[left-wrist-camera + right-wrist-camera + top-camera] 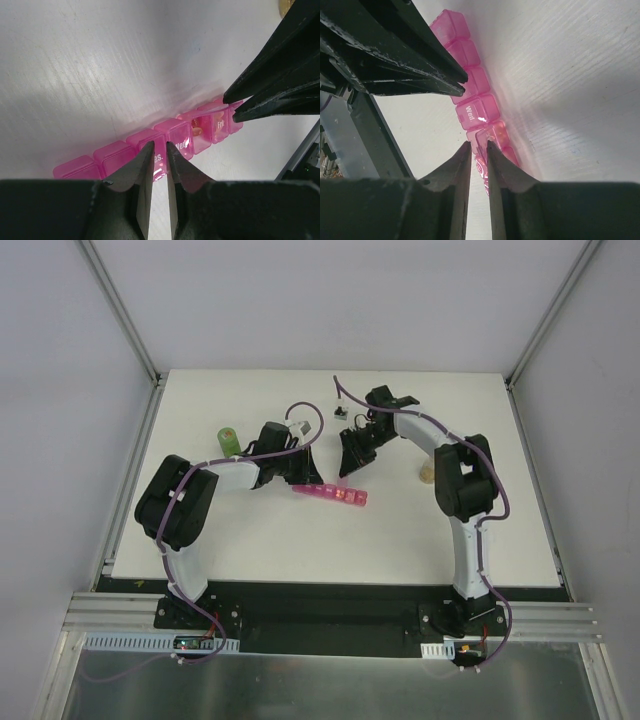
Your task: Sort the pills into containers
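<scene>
The pink container strip (332, 493) lies on the white table between the two grippers. My left gripper (306, 475) is nearly shut with nothing between its fingers. In the left wrist view its tips (160, 145) rest at the strip (115, 156), on the compartment marked "Tues.". My right gripper (351, 468) is shut on a raised clear pink lid (493, 134) near the strip's right end. It also shows in the left wrist view (231, 106). Small orange pieces (198, 129) lie in an open compartment. The pills show as tan contents in a small clear bottle (427, 475).
A green cylindrical bottle (228, 441) stands at the left behind the left arm. The clear bottle stands right of the right gripper, close to the right arm's forearm. Frame posts rise at the table's back corners.
</scene>
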You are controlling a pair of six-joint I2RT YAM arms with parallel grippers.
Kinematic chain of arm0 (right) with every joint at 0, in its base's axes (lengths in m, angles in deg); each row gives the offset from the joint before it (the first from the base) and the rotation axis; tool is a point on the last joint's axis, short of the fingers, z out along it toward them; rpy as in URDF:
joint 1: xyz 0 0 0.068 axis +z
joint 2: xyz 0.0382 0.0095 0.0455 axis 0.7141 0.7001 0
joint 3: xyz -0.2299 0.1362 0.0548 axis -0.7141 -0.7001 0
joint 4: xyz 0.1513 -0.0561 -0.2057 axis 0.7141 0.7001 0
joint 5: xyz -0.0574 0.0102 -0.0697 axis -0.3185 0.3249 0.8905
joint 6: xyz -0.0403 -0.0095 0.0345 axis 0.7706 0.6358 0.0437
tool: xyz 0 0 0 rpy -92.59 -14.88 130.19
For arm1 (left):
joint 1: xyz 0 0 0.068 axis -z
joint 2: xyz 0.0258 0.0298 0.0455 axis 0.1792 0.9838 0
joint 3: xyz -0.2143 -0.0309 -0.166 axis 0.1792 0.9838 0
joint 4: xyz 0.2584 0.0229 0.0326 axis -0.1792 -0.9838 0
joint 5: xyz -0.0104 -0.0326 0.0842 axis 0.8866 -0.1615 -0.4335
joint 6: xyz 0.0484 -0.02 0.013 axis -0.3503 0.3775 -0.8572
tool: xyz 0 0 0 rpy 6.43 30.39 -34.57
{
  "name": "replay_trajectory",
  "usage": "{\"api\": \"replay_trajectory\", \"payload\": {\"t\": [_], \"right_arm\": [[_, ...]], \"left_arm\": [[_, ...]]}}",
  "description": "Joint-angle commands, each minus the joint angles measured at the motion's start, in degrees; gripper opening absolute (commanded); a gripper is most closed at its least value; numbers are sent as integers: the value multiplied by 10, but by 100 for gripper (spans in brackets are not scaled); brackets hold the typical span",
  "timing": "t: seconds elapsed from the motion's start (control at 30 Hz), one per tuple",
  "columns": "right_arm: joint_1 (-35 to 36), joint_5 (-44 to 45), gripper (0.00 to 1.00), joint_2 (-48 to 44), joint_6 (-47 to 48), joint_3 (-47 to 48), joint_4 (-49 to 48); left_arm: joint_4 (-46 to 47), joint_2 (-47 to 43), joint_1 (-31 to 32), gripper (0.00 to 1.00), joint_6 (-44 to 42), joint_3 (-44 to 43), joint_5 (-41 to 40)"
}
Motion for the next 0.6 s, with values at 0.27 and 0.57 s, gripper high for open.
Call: {"api": "replay_trajectory", "payload": {"t": [0.27,0.57], "right_arm": [[15,-26,22,-60,24,-23,30],[31,-21,22,-50,26,-32,39]], "left_arm": [[-47,11,-7,15,-4,4,-26],[-46,11,-7,15,-4,7,-26]]}}
